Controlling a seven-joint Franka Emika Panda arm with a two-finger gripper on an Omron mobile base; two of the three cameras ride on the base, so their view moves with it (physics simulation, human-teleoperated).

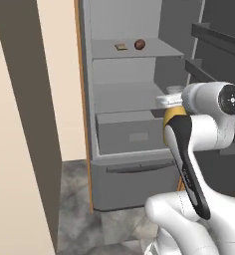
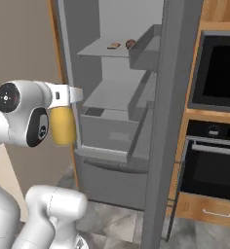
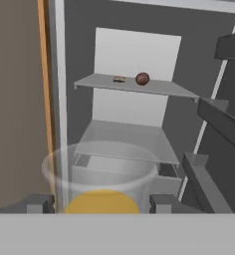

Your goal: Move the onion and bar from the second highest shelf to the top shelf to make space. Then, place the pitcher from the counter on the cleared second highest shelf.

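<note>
The onion and the flat yellow-red bar lie side by side on the top shelf of the open fridge. Below it, the second highest shelf is bare. My gripper is shut on the pitcher, holding it in front of the fridge, about level with the second highest shelf and short of its front edge. In the hand view the pale neck and yellow body sit between the fingers.
A grey drawer box sits under the second shelf, above a lower freezer drawer. The open fridge door with bins stands to the right. A beige wall panel is on the left. Ovens are at far right.
</note>
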